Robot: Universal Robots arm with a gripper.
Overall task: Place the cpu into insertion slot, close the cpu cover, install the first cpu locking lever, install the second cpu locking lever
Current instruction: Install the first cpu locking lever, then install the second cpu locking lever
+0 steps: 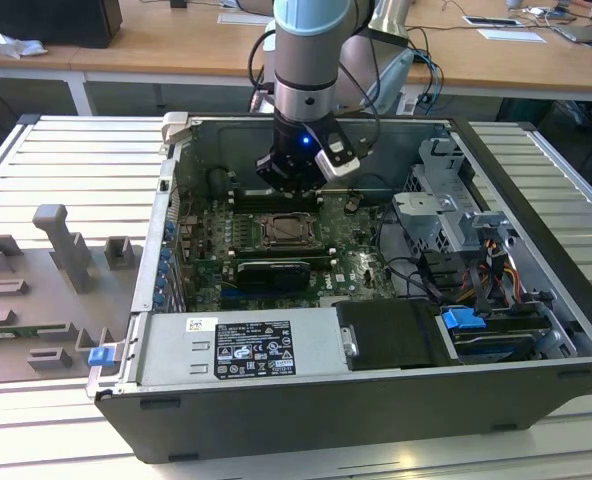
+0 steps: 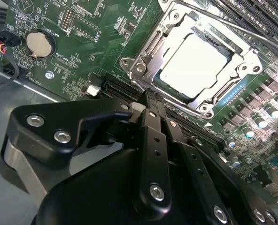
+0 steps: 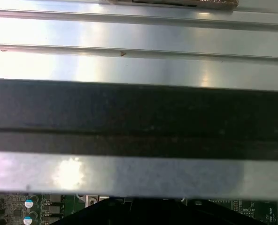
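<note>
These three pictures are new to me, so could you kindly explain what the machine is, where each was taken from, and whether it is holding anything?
The machine is a robot arm reaching into an open computer case. The exterior view looks at the whole scene from off the arm; the two wrist views come from cameras riding on the arm. In the second wrist view, the black pincer hangs just above the green circuit board, shut and holding nothing. Beside it sits the socket: the silvery chip already lies inside, with the metal cover frame down around it. The first wrist view faces the case's metal wall. A grey parts tray lies at the exterior view's left.
</note>
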